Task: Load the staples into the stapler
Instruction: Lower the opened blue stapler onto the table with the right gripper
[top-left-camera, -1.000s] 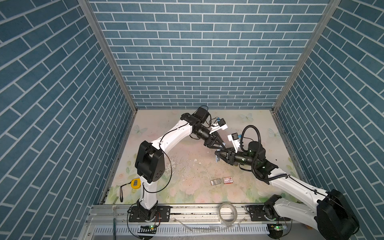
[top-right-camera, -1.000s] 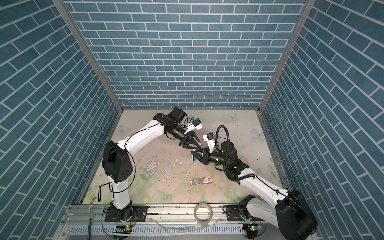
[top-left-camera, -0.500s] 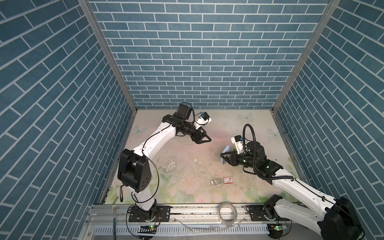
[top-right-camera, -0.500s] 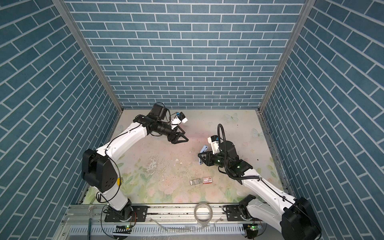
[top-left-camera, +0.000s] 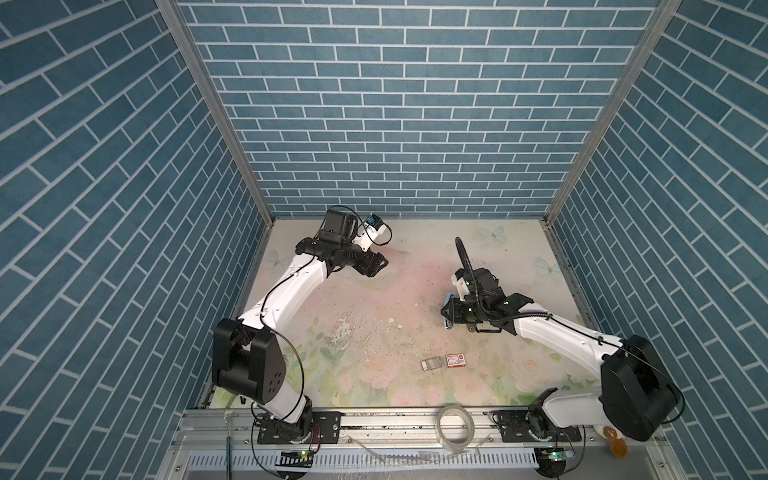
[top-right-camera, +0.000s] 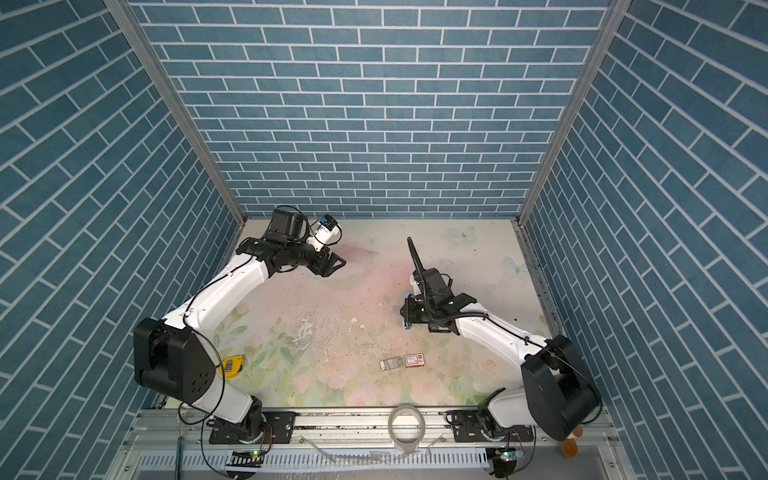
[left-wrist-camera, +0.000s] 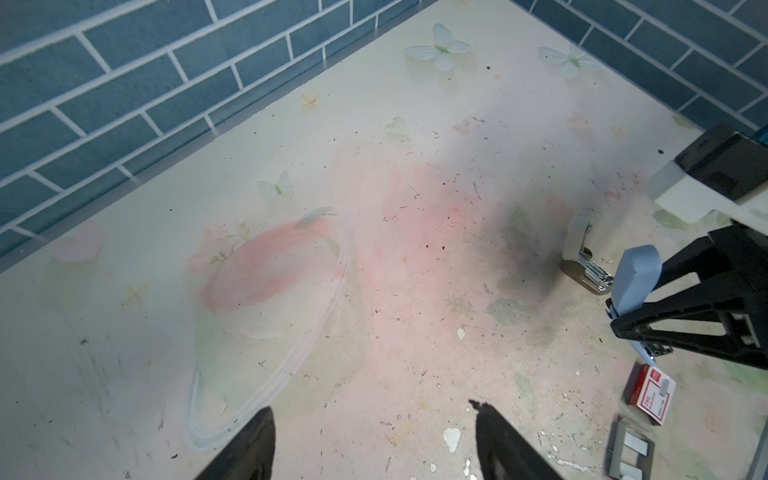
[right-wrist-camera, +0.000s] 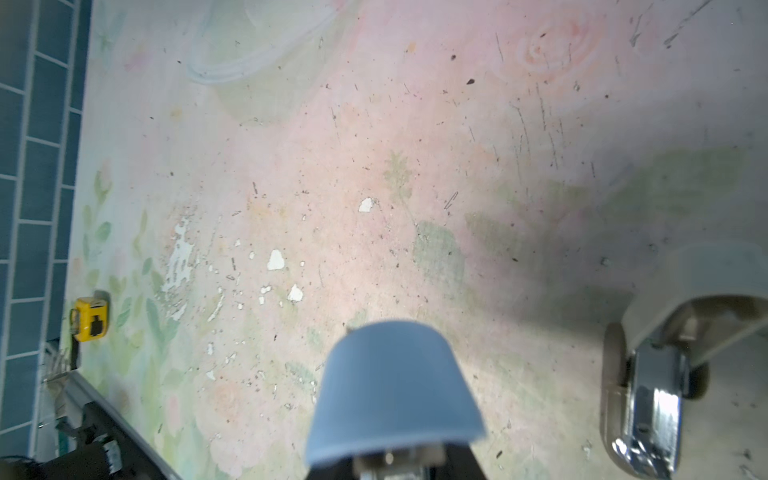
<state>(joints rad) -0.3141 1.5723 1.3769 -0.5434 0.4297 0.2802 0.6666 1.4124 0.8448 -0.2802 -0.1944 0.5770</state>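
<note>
1. Backed away from the middle, the left arm (top-left-camera: 291, 291) now sits far-left, close to the far wall. Its jaws stand wide with nothing between them.
2. The right arm (top-left-camera: 557, 332) has come down, right of centre. Its jaws are clamped on the blue stapler (left-wrist-camera: 636, 282).
3. A grey stapler (left-wrist-camera: 579, 253) stands on the counter (top-left-camera: 374, 299) just to the right of the blue one, not touching it.
4. The staples (top-left-camera: 430, 364) lie flat toward the near edge, right of centre. The box (top-left-camera: 456, 360) is just beside them on the right, and both arms are well apart from them.
5. A broad stretch of counter lies between the two arms.
6. A tape measure (top-right-camera: 232, 365) sits by the left wall, toward the near edge. A tape roll (top-left-camera: 455, 428) rests on the near rail.
</note>
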